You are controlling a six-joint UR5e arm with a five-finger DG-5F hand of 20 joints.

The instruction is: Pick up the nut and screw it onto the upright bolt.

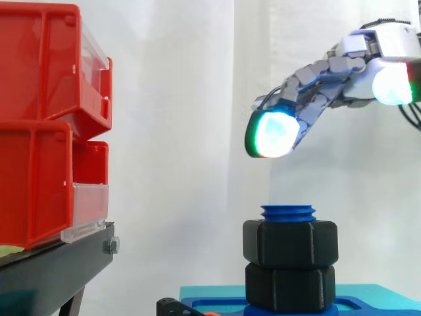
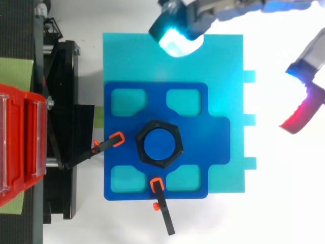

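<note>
**While the nut is sitting on the bolt, the hand is hanging open above it**

Since the black nut (image 1: 290, 242) is already riding on the blue upright bolt (image 1: 288, 212), with a few threads showing above it and a second nut (image 1: 290, 286) seemingly touching it from beneath, the screwing step is looking close to finished. If more tightening is needed, the next move is calling for the fingers (image 1: 273, 133) to come down around the nut's flats and twist.

Above and right of the bolt, the hand (image 1: 329, 72) is hovering apart from it, fingers loosely spread and holding nothing. Just beside the bolt, two orange-tipped clamps (image 2: 107, 144) are reaching onto the blue fixture (image 2: 213, 137), possibly crowding a low grip. Well left of the bolt, red bins (image 1: 39, 131) are standing on a black stand (image 1: 52, 270), out of the way.
</note>
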